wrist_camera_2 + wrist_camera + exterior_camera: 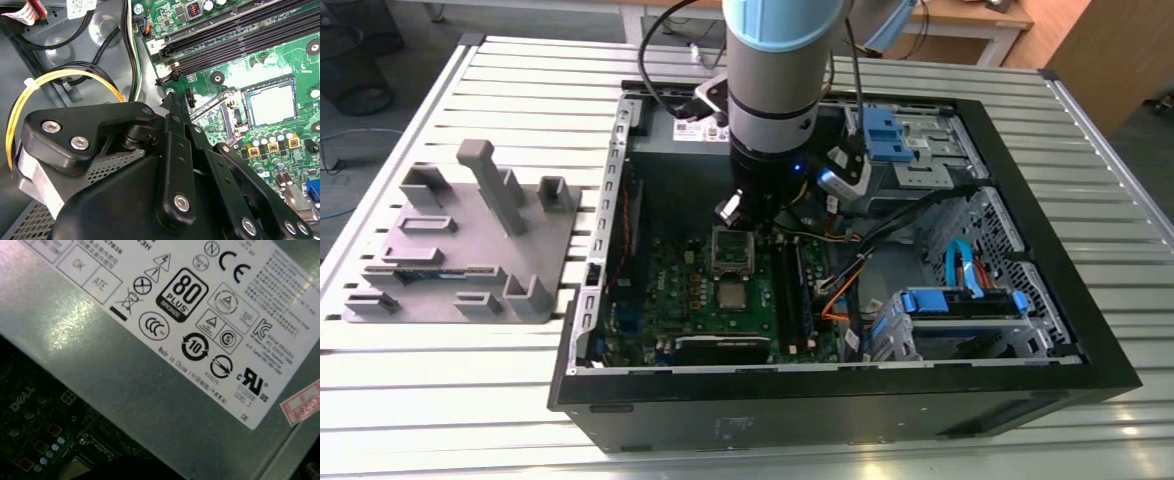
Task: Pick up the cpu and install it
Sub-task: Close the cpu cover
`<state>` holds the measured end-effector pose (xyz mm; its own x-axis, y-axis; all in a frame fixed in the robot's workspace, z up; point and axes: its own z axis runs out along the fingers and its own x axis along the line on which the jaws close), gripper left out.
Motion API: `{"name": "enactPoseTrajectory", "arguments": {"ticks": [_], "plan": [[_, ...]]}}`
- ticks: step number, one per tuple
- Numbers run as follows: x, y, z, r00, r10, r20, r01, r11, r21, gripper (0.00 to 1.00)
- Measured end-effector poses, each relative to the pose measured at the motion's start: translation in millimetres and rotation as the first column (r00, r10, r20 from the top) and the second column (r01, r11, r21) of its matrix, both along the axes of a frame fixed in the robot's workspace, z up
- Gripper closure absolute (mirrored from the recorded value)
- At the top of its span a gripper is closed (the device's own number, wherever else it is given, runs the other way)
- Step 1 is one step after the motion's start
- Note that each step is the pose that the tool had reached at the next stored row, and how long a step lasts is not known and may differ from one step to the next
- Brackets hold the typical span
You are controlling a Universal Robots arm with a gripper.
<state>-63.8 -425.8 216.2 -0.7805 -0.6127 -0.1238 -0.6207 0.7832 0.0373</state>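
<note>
slatted table (480,400); cpu (270,103) socketed, second wrist view.

The arm (774,60) is a thick round column, pale blue at the top of the exterior view and silvery grey below, ending in a black wrist section with a small blue light. Black cables run along it. In the second wrist view, the gripper (172,107) is matte black, built of rounded plates and long links fastened with silver screws, beside a brushed metal block at lower left.
</note>
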Motion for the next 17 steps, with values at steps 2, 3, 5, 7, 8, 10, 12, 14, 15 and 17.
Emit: {"name": "enactPoseTrajectory", "arguments": {"ticks": [2, 3, 5, 7, 8, 10, 12, 14, 15, 17], "plan": [[0.0, 0.0, 0.0, 1.0000, 0.000, 0.0000, 0.000, 1.0000, 0.0003, 0.89], [0.0, 0.0, 0.0, 1.0000, 0.000, -0.0001, 0.000, 1.0000, 0.0004, 0.89], [0.0, 0.0, 0.0, 1.0000, 0.004, -0.0002, -0.004, 1.0000, 0.0004, 0.89], [0.1, 0.0, 0.0, 0.9997, 0.023, -0.0001, -0.023, 0.9997, 0.0003, 0.89], [0.1, 0.0, 0.0, 0.9995, 0.033, -0.0001, -0.033, 0.9995, 0.0003, 0.89], [0.0, 0.0, 0.0, 0.9985, 0.055, -0.0001, -0.055, 0.9985, 0.0003, 0.89], [0.0, 0.0, 0.0, 0.9981, 0.062, 0.0000, -0.062, 0.9981, 0.0002, 0.89], [0.0, 0.0, 0.0, 0.9979, 0.064, -0.0001, -0.064, 0.9979, 0.0001, 0.89], [0.0, -0.1, 0.2, 0.9978, 0.066, -0.0001, -0.066, 0.9978, 0.0000, 0.89], [-0.1, -0.2, 1.5, 0.9976, 0.070, -0.0002, -0.070, 0.9976, -0.0001, 0.89]]}}
